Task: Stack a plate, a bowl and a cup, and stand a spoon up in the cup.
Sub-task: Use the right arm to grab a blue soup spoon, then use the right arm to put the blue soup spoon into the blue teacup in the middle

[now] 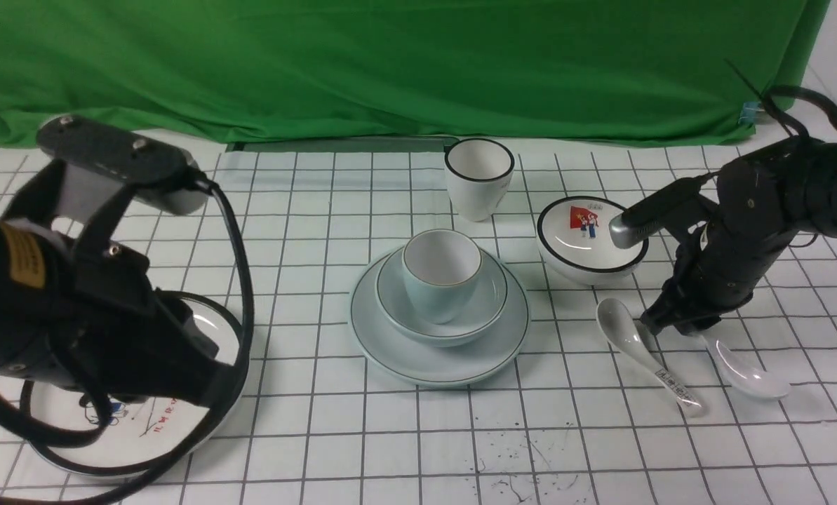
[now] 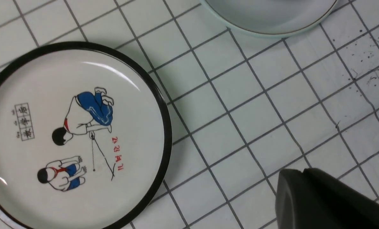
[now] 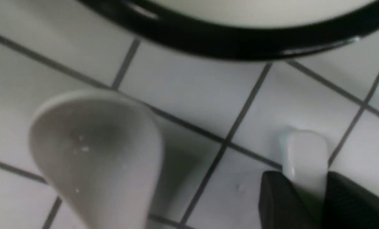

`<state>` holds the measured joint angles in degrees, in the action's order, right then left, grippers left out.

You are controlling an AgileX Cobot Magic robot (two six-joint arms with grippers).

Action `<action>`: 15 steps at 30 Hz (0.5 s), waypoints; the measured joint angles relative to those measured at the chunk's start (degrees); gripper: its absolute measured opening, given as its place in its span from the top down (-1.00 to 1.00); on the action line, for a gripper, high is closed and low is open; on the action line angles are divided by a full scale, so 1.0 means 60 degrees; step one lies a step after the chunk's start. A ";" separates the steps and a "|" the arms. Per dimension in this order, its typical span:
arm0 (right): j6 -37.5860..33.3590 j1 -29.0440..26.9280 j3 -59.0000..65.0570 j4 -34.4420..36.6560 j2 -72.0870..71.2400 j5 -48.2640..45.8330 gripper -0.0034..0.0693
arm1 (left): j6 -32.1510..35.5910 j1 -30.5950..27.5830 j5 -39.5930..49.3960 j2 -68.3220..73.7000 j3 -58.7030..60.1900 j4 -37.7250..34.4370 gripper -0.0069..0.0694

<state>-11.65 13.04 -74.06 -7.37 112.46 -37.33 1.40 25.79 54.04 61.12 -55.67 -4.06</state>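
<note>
Eight pieces stand on the counter [image 1: 320,280], two of each kind. Nearest, the left claw [image 2: 299,175], pressed together and empty, hangs just beside the picture plate [image 2: 81,127]. The right claw [image 3: 305,178] is clamped on the handle of the spoon [image 1: 748,375], whose scoop rests on the counter nearer than the claw. The printed spoon [image 1: 643,351] lies just to that claw's left. Between the claws, the cup [image 1: 440,277] sits in the bowl [image 1: 481,308] on the plate [image 1: 404,351]. Just beyond the right claw is the picture bowl [image 1: 590,242]. The white cup [image 1: 478,179] is farthest.

Nothing reads clearly. The black-rimmed plate [image 2: 135,105] bears red characters and a boxed column of characters. The marks on the printed spoon [image 1: 678,388] are too small to read.
</note>
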 joint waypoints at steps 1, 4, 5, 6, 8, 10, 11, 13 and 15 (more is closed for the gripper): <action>0.0000 0.0000 0.0000 0.0000 -0.0064 -0.0116 0.42 | 0.0000 0.0000 -0.0052 0.0000 0.0000 0.0000 0.91; 0.0000 0.0000 0.0000 0.0021 -0.0727 -0.0335 0.41 | 0.0000 0.0000 -0.0117 0.0000 0.0000 0.0000 0.91; 0.0000 0.0012 0.0000 0.0078 -0.1179 -0.0336 0.41 | 0.0000 -0.0009 -0.0117 0.0000 0.0000 0.0000 0.91; -0.0010 0.0055 0.0000 0.0116 -0.1517 -0.0336 0.41 | 0.0000 -0.0009 -0.0117 0.0000 0.0000 0.0000 0.91; -0.0042 0.0235 0.0000 0.0314 -0.2495 -0.0131 0.41 | 0.0000 -0.0009 -0.0215 -0.0092 0.0018 0.0045 0.91; -0.0169 0.0523 0.0000 0.0709 -0.3240 0.0270 0.41 | 0.0000 -0.0009 -0.0536 -0.0324 0.0118 0.0178 0.91; -0.0268 0.0625 0.0000 0.0933 -0.3454 0.0484 0.41 | 0.0000 -0.0009 -0.0729 -0.0435 0.0208 0.0223 0.91; -0.0768 0.1053 0.0000 0.1863 -0.4168 0.1176 0.41 | 0.0000 -0.0009 -0.1474 -0.1176 0.0707 0.0313 0.91; -0.1341 0.1412 0.0000 0.2650 -0.4397 0.1600 0.41 | 0.0000 -0.0009 -0.1967 -0.1777 0.1247 0.0343 0.91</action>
<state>-19.70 21.50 -74.06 8.53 86.08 -27.73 1.40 25.74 42.24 50.45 -48.19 -2.01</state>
